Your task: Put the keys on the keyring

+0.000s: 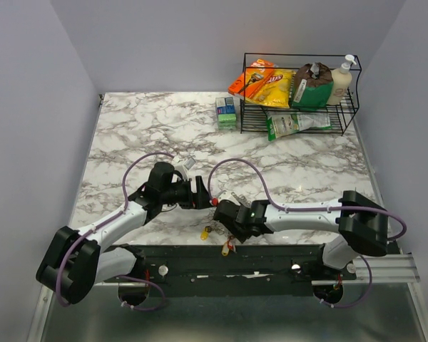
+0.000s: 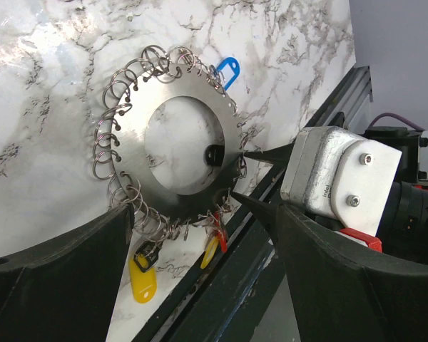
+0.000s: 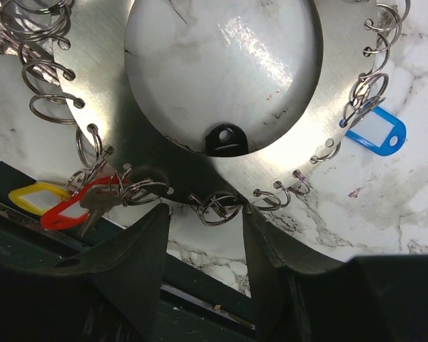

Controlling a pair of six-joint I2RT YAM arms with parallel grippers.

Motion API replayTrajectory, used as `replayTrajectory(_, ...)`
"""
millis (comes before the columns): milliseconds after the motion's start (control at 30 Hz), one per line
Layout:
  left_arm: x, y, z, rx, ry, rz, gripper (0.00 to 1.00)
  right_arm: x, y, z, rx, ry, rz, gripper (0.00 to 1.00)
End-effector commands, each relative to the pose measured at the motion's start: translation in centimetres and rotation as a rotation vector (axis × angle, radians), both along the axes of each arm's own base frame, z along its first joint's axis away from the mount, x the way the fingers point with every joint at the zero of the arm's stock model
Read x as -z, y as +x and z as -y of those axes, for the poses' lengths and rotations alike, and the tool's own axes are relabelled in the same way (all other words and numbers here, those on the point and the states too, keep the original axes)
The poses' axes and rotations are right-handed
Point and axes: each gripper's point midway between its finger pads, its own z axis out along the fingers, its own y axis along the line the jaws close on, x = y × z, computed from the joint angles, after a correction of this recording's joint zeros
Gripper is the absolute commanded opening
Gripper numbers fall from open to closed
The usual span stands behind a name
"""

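Keyring (image 2: 128, 135) lies flat on the marble-patterned desk (image 2: 43, 71), close to the dark rail (image 2: 192, 306) at the near edge. It is a flat steel disc with a wide round hole, and small split rings are threaded all around its rim. Keys (image 2: 143, 274) hang from a few of those rings: yellow- and red-headed ones on the rail side, a blue-headed one (image 2: 227, 71) on the right side, each lying just outside the disc.

My left hand (image 2: 200, 214) is released, fingers spread wide with nothing between them, and it hovers facing the disc. My right hand (image 3: 205, 214) is half open and closing — its two pointed fingertips (image 2: 274, 152) stand apart at the disc's rim. One small split ring (image 3: 217, 206) shows in the gap between them, and I cannot tell whether either tip touches it.

From above, my two hands meet nose to nose near the front of the desk — they hide most of the disc.
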Motion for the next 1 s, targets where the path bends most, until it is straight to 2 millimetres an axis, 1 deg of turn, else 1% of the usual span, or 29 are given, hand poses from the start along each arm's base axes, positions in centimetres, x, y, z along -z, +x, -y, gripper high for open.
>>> replayTrajectory(0, -1.2, 0.7, 0.4, 0.005, -0.021, 0.039, 0.90, 1.2, -0.6, -0.2, -0.004, -0.044, -0.037, 0.50)
replayTrajectory(67, -1.1, 0.6, 0.4, 0.005, -0.020, 0.038, 0.90, 1.5, -0.2, 0.3, 0.008, -0.074, -0.021, 0.45)
replayTrajectory(100, -1.1, 0.7, 0.3, 0.003, -0.019, 0.038, 0.90, 1.6, -0.1, 0.4, 0.013, -0.084, -0.015, 0.37)
replayTrajectory(167, -1.0, 0.6, 0.3, 0.002, -0.016, 0.039, 0.89, 1.6, 0.2, 0.5, 0.017, -0.096, 0.003, 0.29)
replayTrajectory(200, -1.1, 0.6, 0.2, 0.001, -0.015, 0.039, 0.90, 1.5, 0.4, 0.5, 0.019, -0.096, 0.010, 0.21)
replayTrajectory(267, -1.0, 0.6, 0.2, -0.002, -0.014, 0.038, 0.89, 1.1, 0.6, 0.4, 0.011, -0.091, 0.022, 0.11)
replayTrajectory(300, -1.0, 0.6, 0.1, -0.004, -0.012, 0.039, 0.90, 0.8, 0.6, 0.3, 0.009, -0.084, 0.026, 0.03)
replayTrajectory(333, -1.0, 0.6, 0.1, -0.006, -0.012, 0.041, 0.90, 0.4, 0.8, 0.0, 0.005, -0.071, 0.035, 0.00)
replayTrajectory(400, -0.9, 0.6, 0.1, -0.007, -0.009, 0.042, 0.90, -0.1, 0.9, -0.4, -0.011, -0.049, 0.041, 0.00)
replayTrajectory(533, -1.0, 0.6, -0.1, -0.009, 0.003, 0.050, 0.89, -2.0, 1.1, -1.3, -0.058, 0.010, 0.055, 0.00)
replayTrajectory(567, -1.0, 0.6, -0.2, -0.007, 0.010, 0.056, 0.89, -2.7, 1.1, -1.8, -0.069, 0.036, 0.059, 0.00)
replayTrajectory(667, -1.1, 0.7, -0.4, -0.013, 0.026, 0.065, 0.89, -3.9, 1.0, -2.5, -0.119, 0.075, 0.064, 0.00)
replayTrajectory(700, -1.2, 0.7, -0.5, -0.013, 0.029, 0.071, 0.90, -4.2, 0.7, -2.9, -0.161, 0.086, 0.047, 0.00)
replayTrajectory(767, -1.2, 0.8, -0.7, -0.029, 0.045, 0.074, 0.89, -4.3, 0.5, -3.3, -0.190, 0.094, 0.038, 0.00)
replayTrajectory(800, -1.4, 1.1, -0.9, -0.046, 0.050, 0.086, 0.89, -4.3, 0.3, -3.6, -0.221, 0.096, 0.026, 0.00)
replayTrajectory(833, -1.3, 1.2, -1.4, -0.076, 0.077, 0.079, 0.90, -4.2, 0.2, -3.6, -0.233, 0.092, 0.019, 0.00)
replayTrajectory(867, -0.5, 1.8, -2.6, -0.146, 0.147, 0.061, 0.90, -4.1, 0.1, -3.7, -0.244, 0.087, 0.012, 0.00)
replayTrajectory(900, -0.3, 2.0, -3.2, -0.177, 0.177, 0.059, 0.90, -3.9, -0.4, -3.9, -0.286, 0.088, -0.013, 0.00)
replayTrajectory(967, -0.6, 2.3, -4.9, -0.250, 0.251, 0.065, 0.89, -3.7, -0.7, -4.1, -0.317, 0.092, -0.031, 0.00)
